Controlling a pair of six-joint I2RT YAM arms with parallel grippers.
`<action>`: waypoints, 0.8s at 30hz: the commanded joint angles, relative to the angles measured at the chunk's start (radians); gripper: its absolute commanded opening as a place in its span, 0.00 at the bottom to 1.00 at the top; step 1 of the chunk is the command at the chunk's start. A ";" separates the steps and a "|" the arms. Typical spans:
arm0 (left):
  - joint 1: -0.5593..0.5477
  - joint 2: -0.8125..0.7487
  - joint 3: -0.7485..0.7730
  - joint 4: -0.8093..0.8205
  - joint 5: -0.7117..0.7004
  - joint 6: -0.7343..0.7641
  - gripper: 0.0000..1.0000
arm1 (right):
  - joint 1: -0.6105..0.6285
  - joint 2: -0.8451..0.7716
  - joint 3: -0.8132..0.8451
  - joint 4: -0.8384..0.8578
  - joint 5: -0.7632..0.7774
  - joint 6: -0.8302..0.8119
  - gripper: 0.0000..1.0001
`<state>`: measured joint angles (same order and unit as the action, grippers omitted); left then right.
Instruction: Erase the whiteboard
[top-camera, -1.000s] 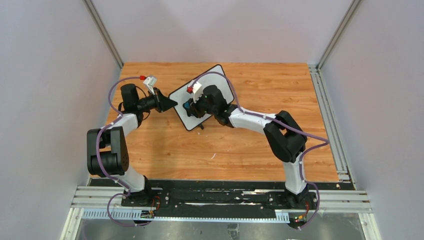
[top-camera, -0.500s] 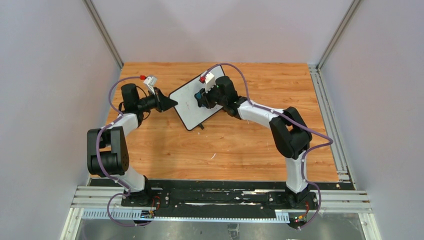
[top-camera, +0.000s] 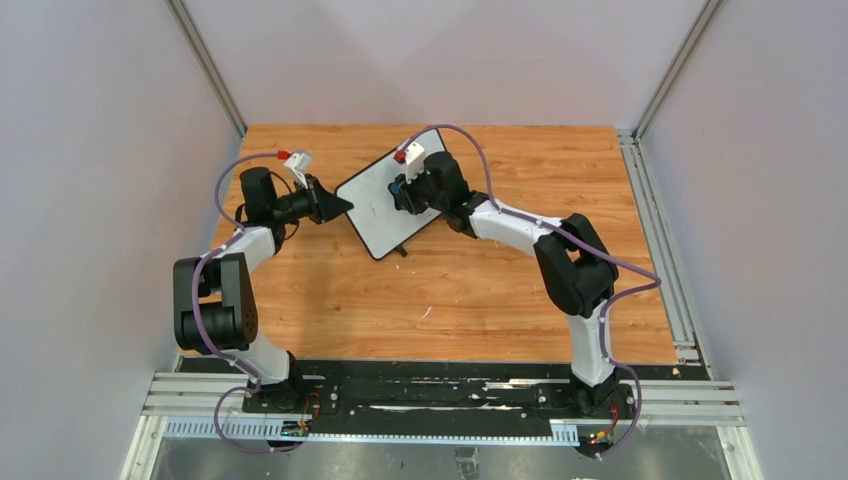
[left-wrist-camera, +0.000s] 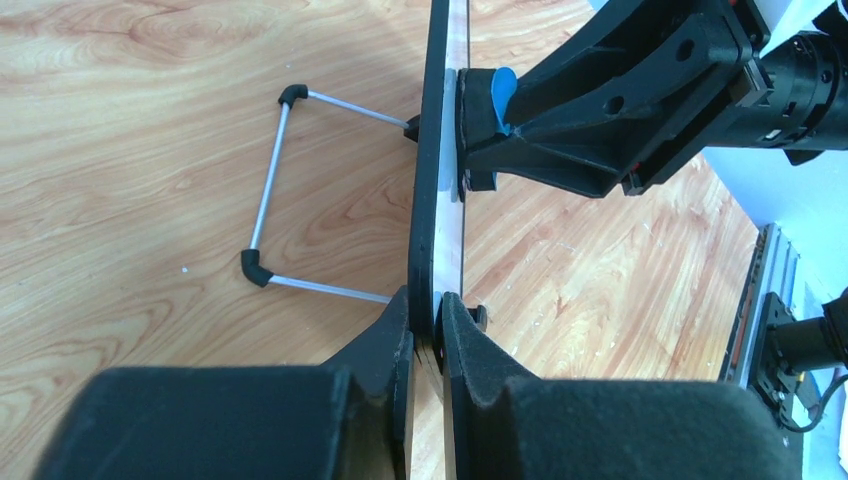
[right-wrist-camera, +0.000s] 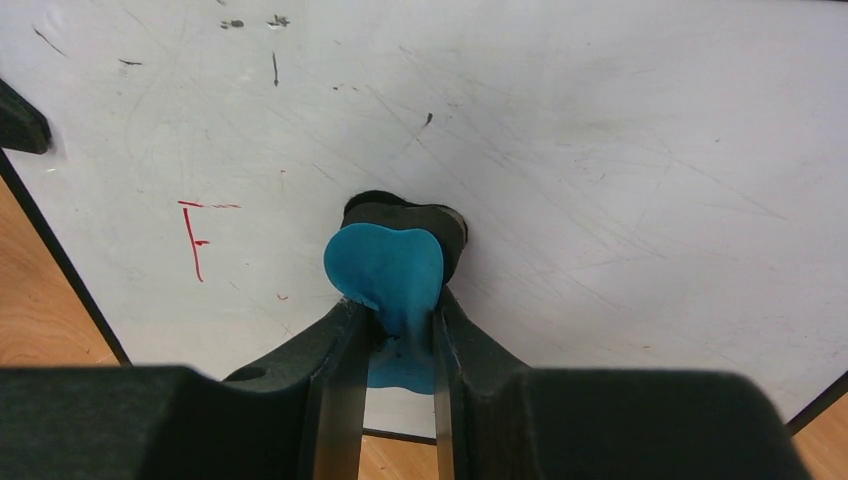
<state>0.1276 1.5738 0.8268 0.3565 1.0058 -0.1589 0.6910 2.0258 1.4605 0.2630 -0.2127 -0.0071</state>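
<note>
The left fingers (top-camera: 338, 207) are shut tight on the left edge of the whiteboard (top-camera: 372, 220). They pinch its black frame and steady it where it leans on its wire stand (left-wrist-camera: 262, 205), at the far middle of the desk (top-camera: 500, 300). The right fingers (top-camera: 407, 193) are closed on a blue eraser (right-wrist-camera: 385, 268), and its dark pad is pressed flat against the board's face.

Over the last second the right arm has carried the eraser from the lower middle of the face up toward the far part. Its travel has slowed almost to a stop in the last half of that second. The left arm and the board have not shifted. We read this as one wiping stroke coming to its end, and the band under and beside the eraser now looks white.

The job is not finished. In the right wrist view a red mark (right-wrist-camera: 196, 240) sits to the left of the eraser, and a few dark specks lie above it.

The eraser is now near the middle of the board's face, so there is still room to push on. Going too far would risk the pad sliding off the frame. The red mark lies toward the edge held by the left fingers, so we judge that a stroke that way must stop short of them. The upper face of the board has more free room, and the side walls stand well apart from both arms.
</note>
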 joint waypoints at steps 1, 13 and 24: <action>-0.008 0.014 0.000 -0.041 -0.024 0.096 0.00 | 0.094 0.046 0.038 0.052 0.004 0.026 0.01; -0.009 0.021 0.002 -0.044 -0.023 0.100 0.00 | 0.183 0.060 0.009 0.097 -0.011 0.075 0.01; -0.009 0.016 -0.001 -0.044 -0.020 0.099 0.00 | 0.114 0.082 0.012 0.069 0.014 0.059 0.00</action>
<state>0.1341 1.5738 0.8272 0.3515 1.0073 -0.1577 0.8536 2.0590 1.4639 0.3389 -0.2108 0.0498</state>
